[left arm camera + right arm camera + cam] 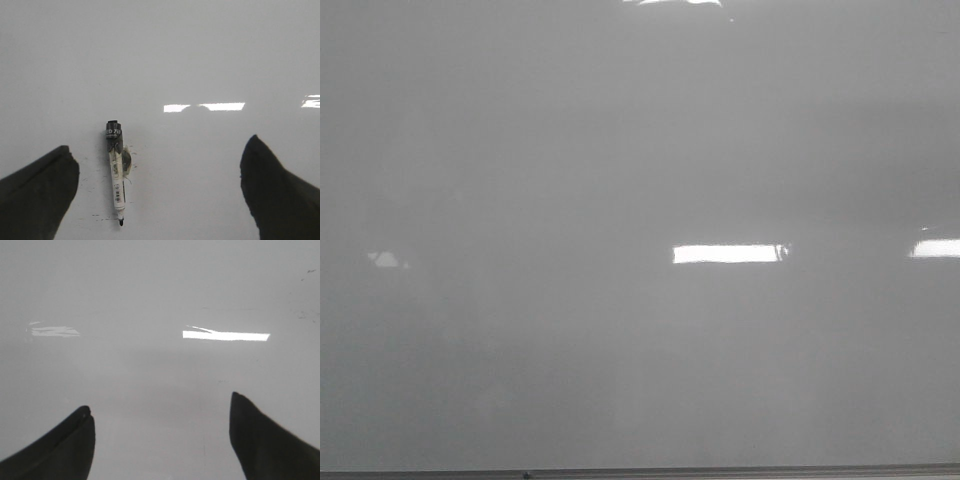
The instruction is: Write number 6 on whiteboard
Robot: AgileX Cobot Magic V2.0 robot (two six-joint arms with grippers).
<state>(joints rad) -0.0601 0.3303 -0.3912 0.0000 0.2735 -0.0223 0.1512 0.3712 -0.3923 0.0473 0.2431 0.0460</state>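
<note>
The whiteboard (pixel 640 150) is a glossy pale grey surface that fills the front view, with its thin frame edge (pixel 640 471) along the bottom. No drawn 6 shows on it in any view. In the left wrist view a white marker (pixel 117 172) with a black cap end and bare black tip lies flat on the board (pixel 200 60), between the fingers and nearer one of them. My left gripper (pixel 160 152) is open and empty above it. My right gripper (pixel 160 407) is open and empty over bare board (pixel 160 290). Neither gripper shows in the front view.
Bright rectangular light reflections (pixel 728 254) sit on the board. Faint dark smudges and short ink marks (pixel 102 218) lie around the marker's tip. A few faint specks (pixel 306 315) mark the board in the right wrist view.
</note>
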